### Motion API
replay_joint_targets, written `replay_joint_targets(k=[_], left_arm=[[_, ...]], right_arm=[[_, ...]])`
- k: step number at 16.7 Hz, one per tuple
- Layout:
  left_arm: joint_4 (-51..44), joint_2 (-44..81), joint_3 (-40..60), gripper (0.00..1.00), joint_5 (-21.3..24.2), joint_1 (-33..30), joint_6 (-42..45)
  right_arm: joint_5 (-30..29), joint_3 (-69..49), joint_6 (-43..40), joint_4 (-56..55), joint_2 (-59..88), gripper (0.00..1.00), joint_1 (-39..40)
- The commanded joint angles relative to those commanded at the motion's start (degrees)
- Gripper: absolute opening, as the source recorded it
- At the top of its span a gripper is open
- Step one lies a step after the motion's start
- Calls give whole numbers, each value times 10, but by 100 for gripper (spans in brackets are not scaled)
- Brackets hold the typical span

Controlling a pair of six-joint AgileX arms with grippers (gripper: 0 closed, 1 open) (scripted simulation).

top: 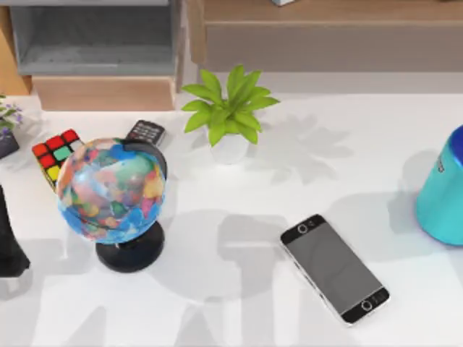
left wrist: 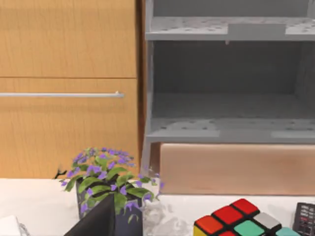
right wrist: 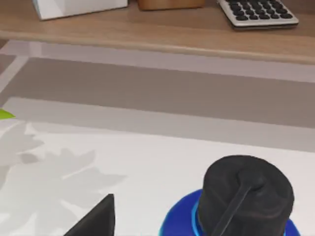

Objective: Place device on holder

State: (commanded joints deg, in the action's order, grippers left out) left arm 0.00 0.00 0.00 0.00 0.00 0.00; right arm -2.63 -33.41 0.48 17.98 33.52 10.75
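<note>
We are seeing the smartphone (top: 335, 268) lying flat on the table (top: 239, 318), well apart from both our pincers; whether they're open, we cannot tell.

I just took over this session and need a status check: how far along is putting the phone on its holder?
Nothing looks done yet. The phone lies flat, screen up, on the white table, at the top view's lower right, with no claw on it. Nothing is in hand. The dark holder stands at the table's left edge, left of the globe. Still left: grasp the phone, carry it across, set it on the holder.
</note>
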Motion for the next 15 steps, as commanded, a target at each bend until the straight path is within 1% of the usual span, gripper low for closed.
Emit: replay_joint_targets(k=[5,8,12,15], left_arm=[[0,0,0,100,0,0,0],[0,0,0,100,0,0,0],[0,0,0,100,0,0,0],[0,0,0,100,0,0,0]], right_arm=[[-3,-217,-7,163,276,100,114],[1,-314,-3,259,440,100,177],[10,-391,16,358,615,100,229],[18,-414,32,396,694,100,248]])
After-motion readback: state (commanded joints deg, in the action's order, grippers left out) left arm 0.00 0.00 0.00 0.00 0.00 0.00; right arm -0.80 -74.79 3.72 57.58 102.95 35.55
